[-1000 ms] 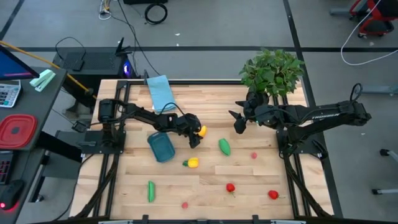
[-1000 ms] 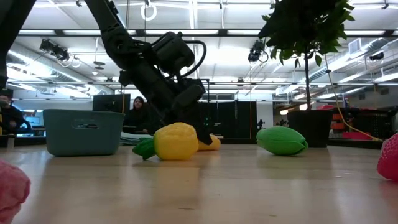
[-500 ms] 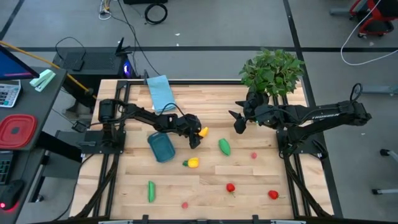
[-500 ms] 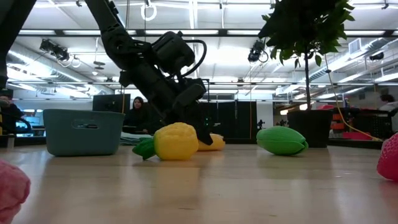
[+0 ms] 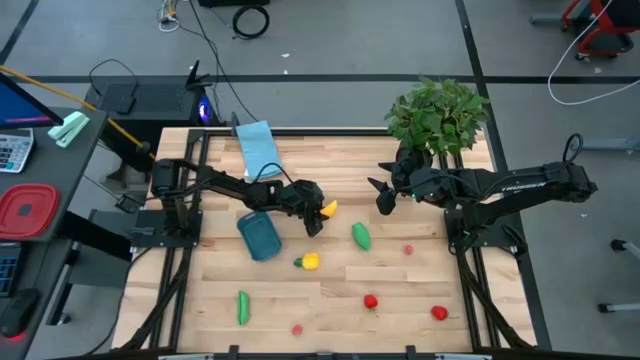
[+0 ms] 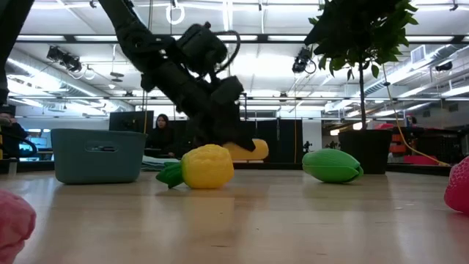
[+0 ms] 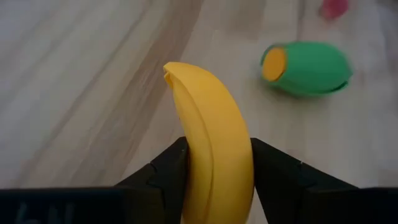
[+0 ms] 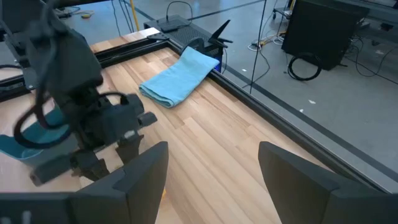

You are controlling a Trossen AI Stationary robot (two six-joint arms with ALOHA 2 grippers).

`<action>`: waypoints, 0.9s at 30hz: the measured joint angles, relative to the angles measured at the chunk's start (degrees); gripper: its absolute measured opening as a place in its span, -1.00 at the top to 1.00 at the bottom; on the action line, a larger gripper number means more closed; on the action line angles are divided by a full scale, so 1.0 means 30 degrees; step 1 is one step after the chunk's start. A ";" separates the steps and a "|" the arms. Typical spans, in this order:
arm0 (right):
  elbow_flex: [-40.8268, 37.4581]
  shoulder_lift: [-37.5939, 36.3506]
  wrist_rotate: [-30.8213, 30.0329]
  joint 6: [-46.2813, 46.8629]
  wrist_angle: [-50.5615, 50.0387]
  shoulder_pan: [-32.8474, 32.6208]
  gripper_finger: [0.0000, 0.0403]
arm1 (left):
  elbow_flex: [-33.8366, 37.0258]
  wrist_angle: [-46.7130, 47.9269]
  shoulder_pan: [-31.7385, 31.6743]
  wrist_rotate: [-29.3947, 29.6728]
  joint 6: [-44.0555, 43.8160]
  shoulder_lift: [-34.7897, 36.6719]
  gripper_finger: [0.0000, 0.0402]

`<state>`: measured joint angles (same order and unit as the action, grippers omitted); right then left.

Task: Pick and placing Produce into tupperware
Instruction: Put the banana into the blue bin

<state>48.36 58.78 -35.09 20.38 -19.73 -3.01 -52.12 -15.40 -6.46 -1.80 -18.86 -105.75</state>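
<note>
Now, starting at the left of the desk point(image 5: 400, 290), the teal tupperware point(image 5: 260, 237) sits empty as far as I can see, just beside my left arm. My left pincer point(image 5: 316, 219) is clamped on the yellow banana point(image 7: 211, 149), a finger on either flank at about mid-length, and the low view shows the fruit clear of the wood. It looks like a light, stiff, smooth plastic toy; I judge that its curved, glossy skin could swivel between my fingers, so a grip across the thick middle suits it better than one near a tapered end. Below it lies the yellow piece with green stem point(image 5: 309, 262), then the green pod point(image 5: 361, 236) further right, with small red pieces point(image 5: 371, 301) scattered toward the near edge. My right pincer point(image 5: 382, 200) waits with its fingers apart, hovering near the potted plant point(image 5: 438, 112).
</note>
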 joint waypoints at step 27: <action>-0.0022 0.0049 0.0126 0.1494 -0.1681 -0.0030 -0.29 | 0.0000 1.8546 0.2192 0.0158 -0.3705 1.0860 0.17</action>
<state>48.29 58.93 -34.71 24.86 -24.77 -3.10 -52.12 40.24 0.12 -1.33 -29.97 -73.17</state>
